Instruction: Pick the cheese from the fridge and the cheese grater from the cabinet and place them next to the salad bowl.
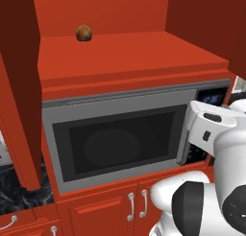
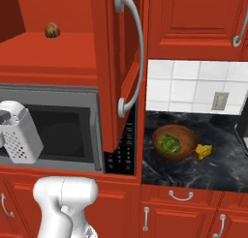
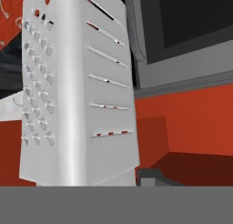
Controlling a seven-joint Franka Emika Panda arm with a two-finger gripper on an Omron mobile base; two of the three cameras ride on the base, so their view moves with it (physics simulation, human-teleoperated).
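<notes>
Claw pinching the cheese grater before the microwave, well apart from salad bowl and cheese on tabletop

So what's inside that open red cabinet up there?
On the red cabinet shelf sits one small brown round thing. The rest of the shelf in view looks bare; the open door covers its right end.

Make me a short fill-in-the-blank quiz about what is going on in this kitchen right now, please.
1. The gripper is carrying the cheese ____.
2. The salad bowl sits on the black ____.
3. The yellow cheese lies right beside the salad ____.
4. A small brown round thing rests on the shelf of the open red ____.

Missing words: grater; counter; bowl; cabinet
</notes>
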